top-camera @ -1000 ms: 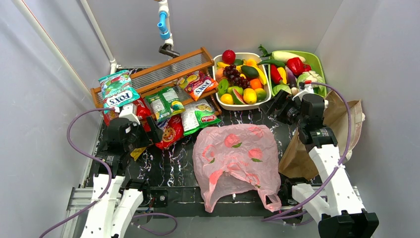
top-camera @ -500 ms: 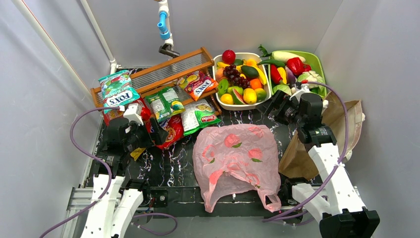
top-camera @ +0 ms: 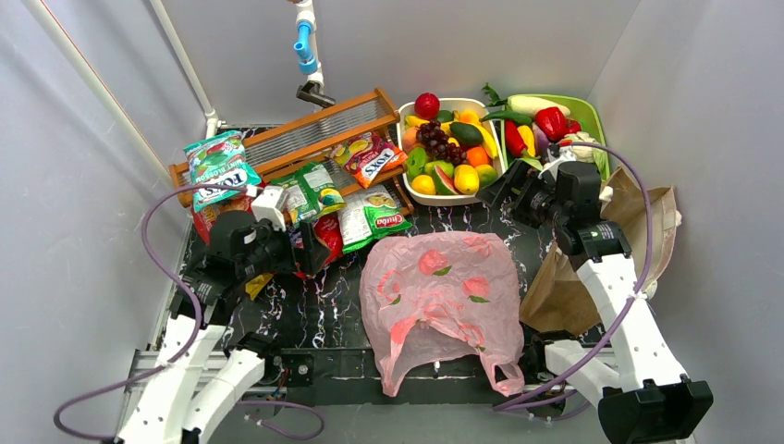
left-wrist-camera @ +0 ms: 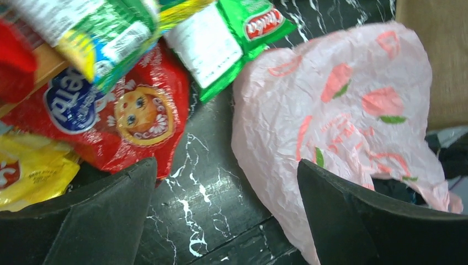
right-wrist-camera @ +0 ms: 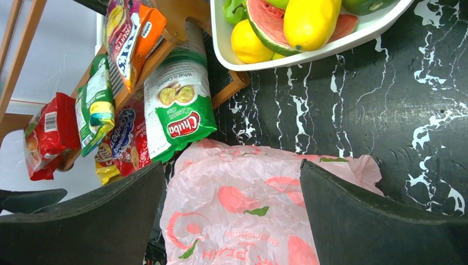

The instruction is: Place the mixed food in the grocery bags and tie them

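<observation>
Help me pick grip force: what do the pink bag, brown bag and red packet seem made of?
Pink bag: thin plastic film, by its look; translucent, finely crinkled, slightly glossy.
Brown bag: apparently kraft paper; matte, with stiff creases.
Red packet: probably foil-type plastic; shiny, wrinkled, catching highlights.

One pink bag [top-camera: 439, 296], one paper bag [top-camera: 559, 296], one basket [right-wrist-camera: 216, 38], one tray [top-camera: 594, 125].

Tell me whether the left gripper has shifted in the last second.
Yes. The left gripper moved right, closer to the pink bag, which stayed put.
</observation>
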